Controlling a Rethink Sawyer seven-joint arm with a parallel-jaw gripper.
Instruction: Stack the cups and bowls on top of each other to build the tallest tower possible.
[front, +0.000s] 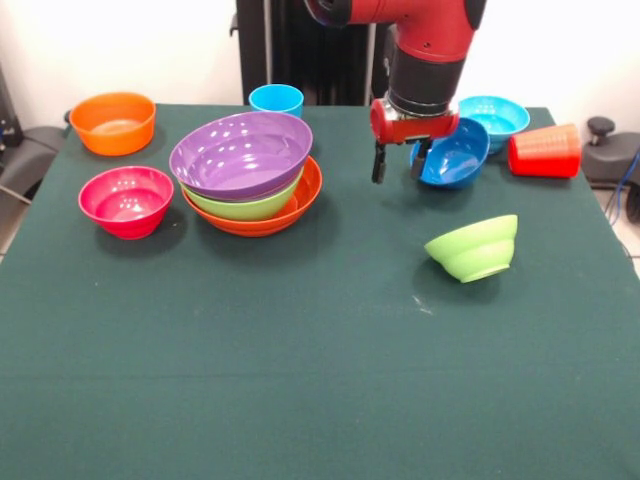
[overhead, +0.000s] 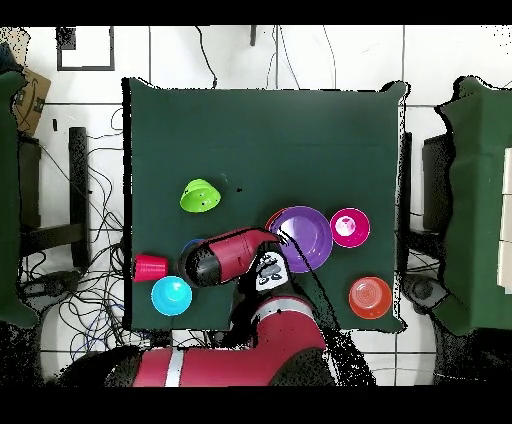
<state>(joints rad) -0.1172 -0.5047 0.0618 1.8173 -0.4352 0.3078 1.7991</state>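
Three wide bowls are nested as the tower (front: 250, 180): purple (front: 240, 153) in lime green (front: 255, 207) in orange (front: 300, 205); nothing is seen inside the purple one. The dark blue bowl (front: 455, 155) is tilted and is not gripped; the open end effector is at its rim. A small green bowl (front: 475, 248) lies tipped on the tabletop (front: 320, 380). The red cup (front: 545, 152) lies on its side; the blue cup (front: 276, 99) stands upright behind the tower.
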